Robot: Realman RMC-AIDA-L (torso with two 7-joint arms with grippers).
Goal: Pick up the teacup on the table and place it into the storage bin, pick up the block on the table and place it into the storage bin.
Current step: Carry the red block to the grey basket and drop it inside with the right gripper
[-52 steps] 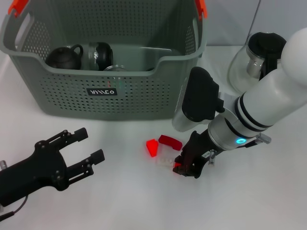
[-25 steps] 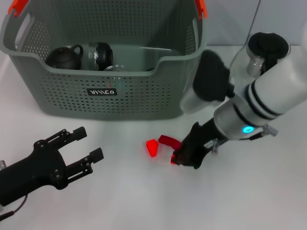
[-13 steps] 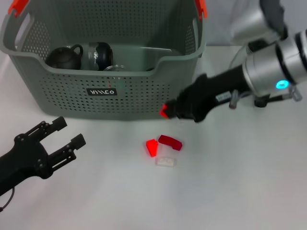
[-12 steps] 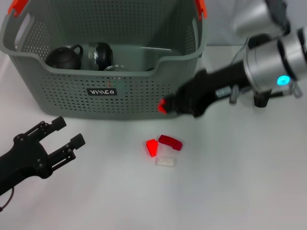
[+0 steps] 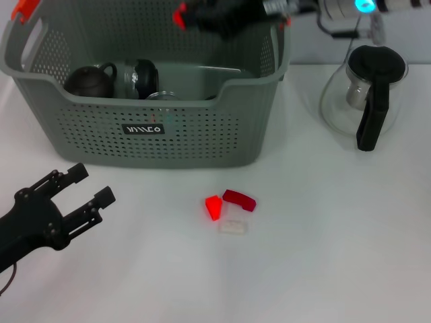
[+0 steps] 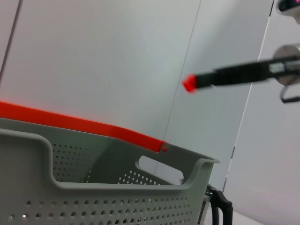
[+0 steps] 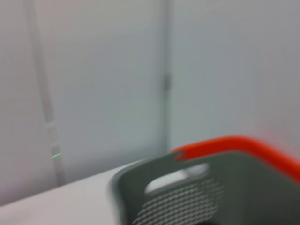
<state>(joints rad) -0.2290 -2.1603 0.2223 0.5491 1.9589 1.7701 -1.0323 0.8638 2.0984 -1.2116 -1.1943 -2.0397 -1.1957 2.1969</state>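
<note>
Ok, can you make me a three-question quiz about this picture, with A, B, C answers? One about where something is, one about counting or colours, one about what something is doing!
1. Where is the right gripper?
A. Above the storage bin
B. On the table beside the glass pot
C. Beside the left gripper

2. How many red blocks lie on the table?
A. None
B. Two
C. Five

3. What is the left gripper doing?
A. Squeezing the teacup
B. Open and holding nothing
C. Reaching into the bin

Answers:
1. A: its dark fingers, with a red block at the tip, hang over the bin.
2. B: two red pieces sit beside a small pale one.
3. B: its fingers are spread above bare table.
</note>
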